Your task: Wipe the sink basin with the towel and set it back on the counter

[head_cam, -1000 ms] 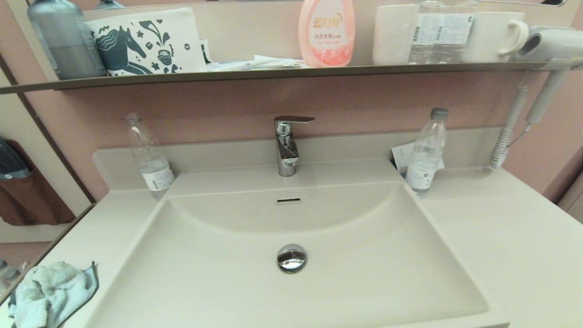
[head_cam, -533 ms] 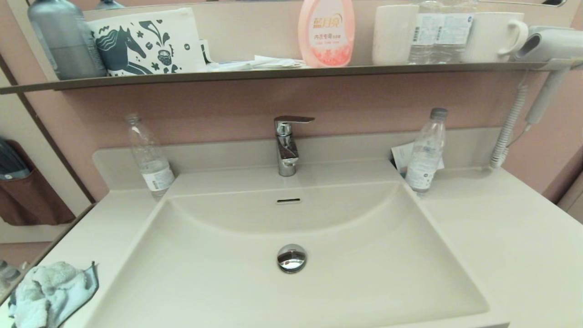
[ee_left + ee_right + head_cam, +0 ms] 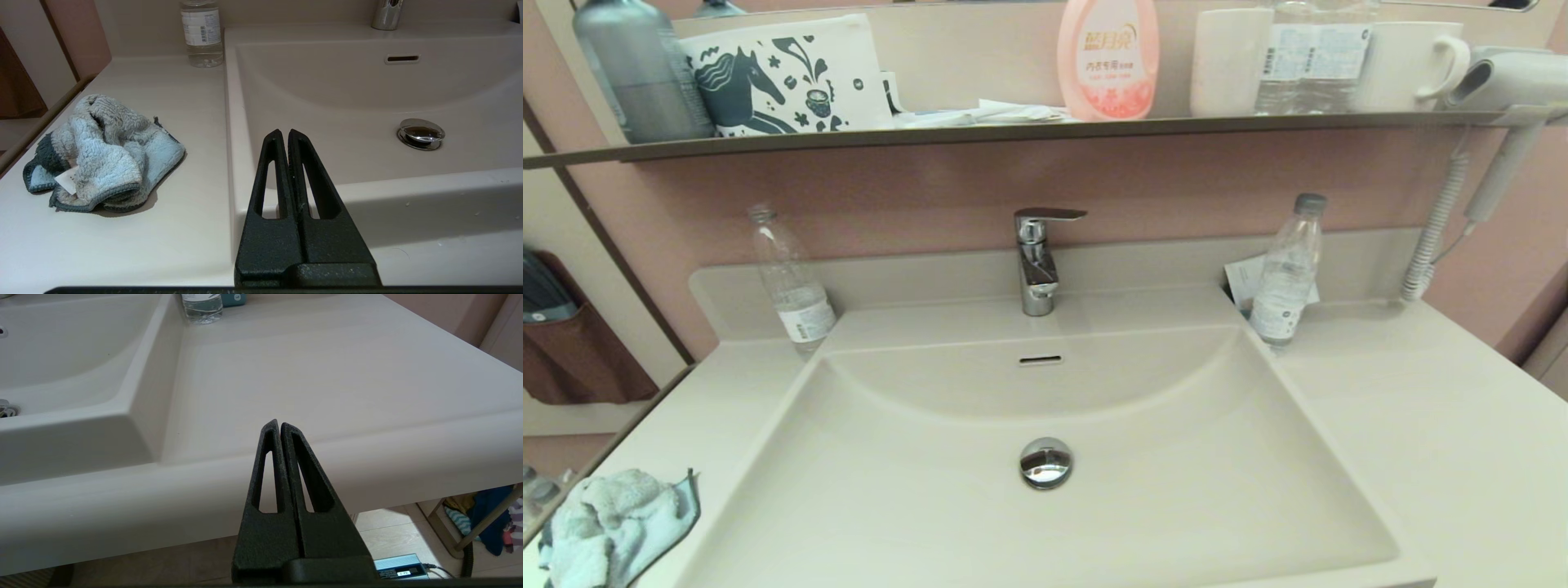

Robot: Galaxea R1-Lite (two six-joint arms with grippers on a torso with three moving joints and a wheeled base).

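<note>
The pale blue-green towel (image 3: 613, 531) lies crumpled on the counter (image 3: 1437, 425) at the near left corner, beside the sink basin (image 3: 1176, 490). The basin has a chrome drain plug (image 3: 1045, 462), a slot overflow (image 3: 1041, 359) and a chrome faucet (image 3: 1037, 261). Neither arm shows in the head view. In the left wrist view my left gripper (image 3: 285, 132) is shut and empty, held off the basin's front left corner, with the towel (image 3: 102, 155) apart from it on the counter. My right gripper (image 3: 278, 424) is shut and empty, in front of the counter's (image 3: 327, 375) front edge.
Clear plastic bottles stand at the basin's back left (image 3: 788, 282) and back right (image 3: 1286, 269). A dark shelf (image 3: 1013, 131) above holds a horse-print pouch (image 3: 784, 77), a pink bottle (image 3: 1107, 57), cups and a grey bottle. A hair dryer (image 3: 1503, 77) hangs at the right with a coiled cord.
</note>
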